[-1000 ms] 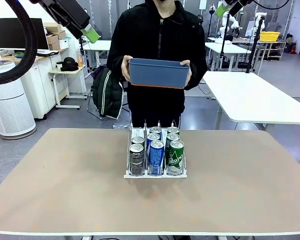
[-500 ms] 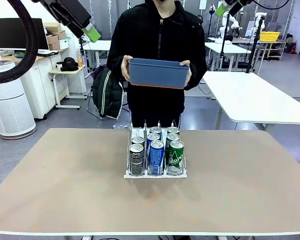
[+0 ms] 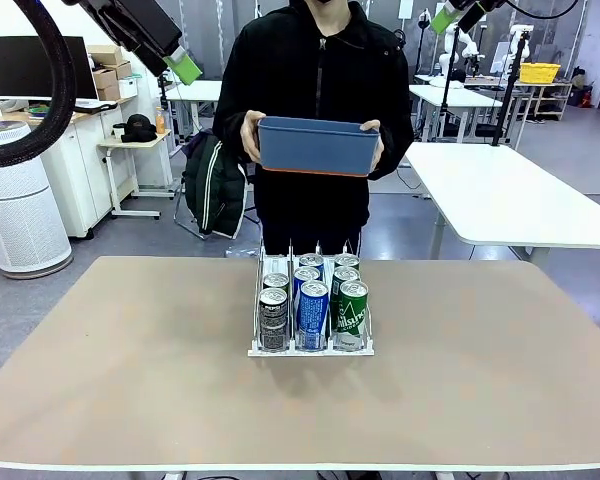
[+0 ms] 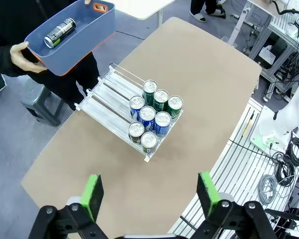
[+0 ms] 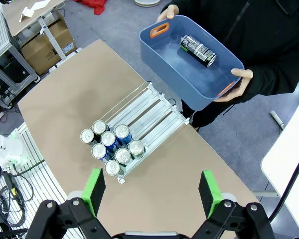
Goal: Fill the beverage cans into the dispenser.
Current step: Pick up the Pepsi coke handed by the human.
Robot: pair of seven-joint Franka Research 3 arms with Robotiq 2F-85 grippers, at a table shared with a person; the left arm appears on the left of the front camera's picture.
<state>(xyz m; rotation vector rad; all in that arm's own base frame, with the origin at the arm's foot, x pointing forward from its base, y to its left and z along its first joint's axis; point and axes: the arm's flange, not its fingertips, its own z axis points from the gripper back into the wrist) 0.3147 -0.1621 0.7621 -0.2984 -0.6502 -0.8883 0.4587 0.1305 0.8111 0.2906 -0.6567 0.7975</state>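
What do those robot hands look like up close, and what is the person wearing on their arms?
The left gripper and right gripper look alike: black jointed bodies with visible bolts, each ending in two bright green pads. A thick black cable loops near the left gripper. The person wears long black sleeves.

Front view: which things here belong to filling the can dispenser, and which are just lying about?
For the job: dispenser, loaded cans, dark can in the blue bin the person holds.
Just around: white side table, white cylindrical appliance, yellow crate, dark jacket.
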